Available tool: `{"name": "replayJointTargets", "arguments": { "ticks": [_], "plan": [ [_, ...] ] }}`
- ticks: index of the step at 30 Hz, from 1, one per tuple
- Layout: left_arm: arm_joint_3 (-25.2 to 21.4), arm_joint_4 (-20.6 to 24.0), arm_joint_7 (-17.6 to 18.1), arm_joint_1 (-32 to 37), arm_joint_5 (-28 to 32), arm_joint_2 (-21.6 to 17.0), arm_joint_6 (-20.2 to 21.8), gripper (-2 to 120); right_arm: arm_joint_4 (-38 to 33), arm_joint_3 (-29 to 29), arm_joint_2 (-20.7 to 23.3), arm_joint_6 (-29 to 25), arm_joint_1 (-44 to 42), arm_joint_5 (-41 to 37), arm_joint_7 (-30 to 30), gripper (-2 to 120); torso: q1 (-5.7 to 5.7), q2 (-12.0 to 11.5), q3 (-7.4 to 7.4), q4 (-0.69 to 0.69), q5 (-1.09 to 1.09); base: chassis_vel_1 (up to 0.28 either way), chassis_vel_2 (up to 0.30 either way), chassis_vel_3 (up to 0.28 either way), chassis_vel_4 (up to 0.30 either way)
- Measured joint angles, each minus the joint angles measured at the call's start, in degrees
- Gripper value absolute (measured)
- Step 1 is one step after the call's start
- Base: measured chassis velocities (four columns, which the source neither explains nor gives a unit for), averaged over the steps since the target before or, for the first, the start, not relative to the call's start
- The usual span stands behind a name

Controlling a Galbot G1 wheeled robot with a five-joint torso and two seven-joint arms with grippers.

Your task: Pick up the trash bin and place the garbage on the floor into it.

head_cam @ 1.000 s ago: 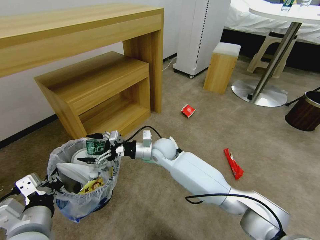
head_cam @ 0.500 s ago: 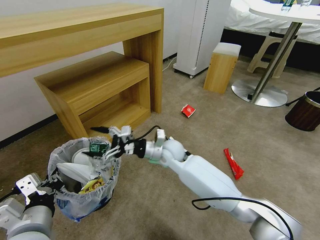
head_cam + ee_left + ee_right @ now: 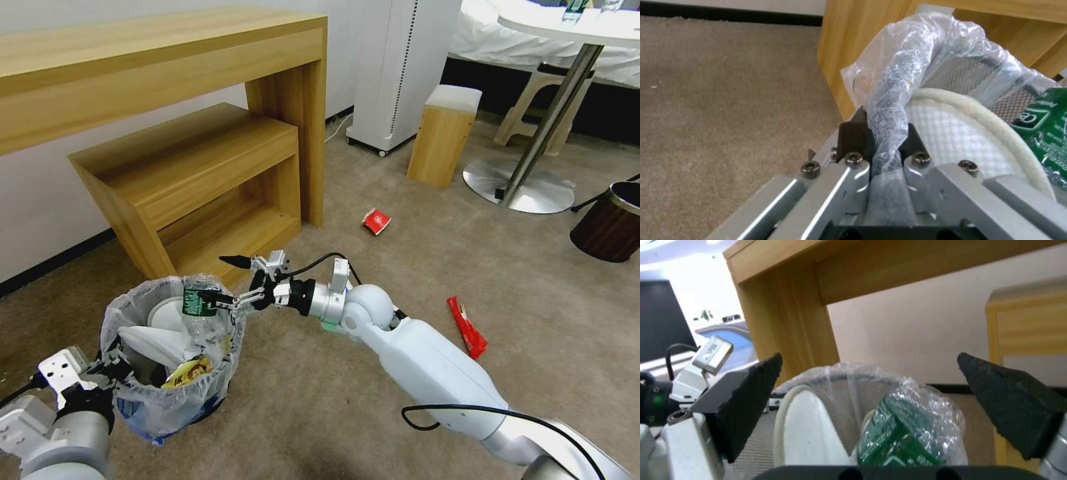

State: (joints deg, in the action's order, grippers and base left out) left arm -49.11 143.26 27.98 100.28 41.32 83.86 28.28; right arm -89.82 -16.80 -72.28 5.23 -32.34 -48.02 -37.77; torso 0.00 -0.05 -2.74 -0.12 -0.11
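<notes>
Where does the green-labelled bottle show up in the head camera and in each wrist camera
Head view: green-labelled bottle stands in the trash bin, beside the open right gripper.
Left wrist view: its label shows at the edge, past the white slipper; the left gripper clamps the bin's rim.
Right wrist view: bottle low, between the open fingers.
Shared landmark: the white slipper.

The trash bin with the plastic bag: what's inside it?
In the trash bin: a green-labelled bottle standing on top, white slippers and a yellow wrapper. Anything beneath them is covered.
</notes>
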Motion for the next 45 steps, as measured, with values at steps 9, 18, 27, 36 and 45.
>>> {"name": "replayJointTargets", "arguments": {
  "ticks": [9,18,27,36,45],
  "plan": [
    [0.0,0.0,0.0,0.1,0.3,0.0,0.1,2,2.6,-0.3,-1.2,2.2,-0.1,-2.5,0.3,100,0.00,0.0,0.00,0.00,0.00,0.000,0.000,0.000,0.000],
    [0.5,0.0,0.1,0.9,0.1,0.4,0.3,2,6.3,-3.6,-4.0,2.1,2.6,-0.8,-1.3,100,0.00,0.0,0.00,0.00,-0.01,0.000,0.000,0.000,0.000],
    [0.9,0.0,0.3,2.1,0.1,0.6,0.8,2,9.2,-6.1,-6.1,1.8,4.6,-0.3,-1.9,100,0.00,0.0,0.00,0.00,-0.01,0.000,0.000,0.000,0.000],
    [1.1,0.0,0.6,2.0,0.9,0.6,1.5,2,9.6,-8.0,-6.5,-0.4,4.4,-0.3,-4.5,100,0.00,0.0,0.00,0.00,-0.01,0.000,0.000,0.000,0.000],
    [1.2,0.0,0.7,1.4,1.2,0.7,1.6,2,6.7,-6.5,-6.0,-5.5,3.4,-4.9,-10.5,100,0.00,0.0,0.00,0.00,0.00,0.000,0.000,0.000,0.000]
  ]
}}
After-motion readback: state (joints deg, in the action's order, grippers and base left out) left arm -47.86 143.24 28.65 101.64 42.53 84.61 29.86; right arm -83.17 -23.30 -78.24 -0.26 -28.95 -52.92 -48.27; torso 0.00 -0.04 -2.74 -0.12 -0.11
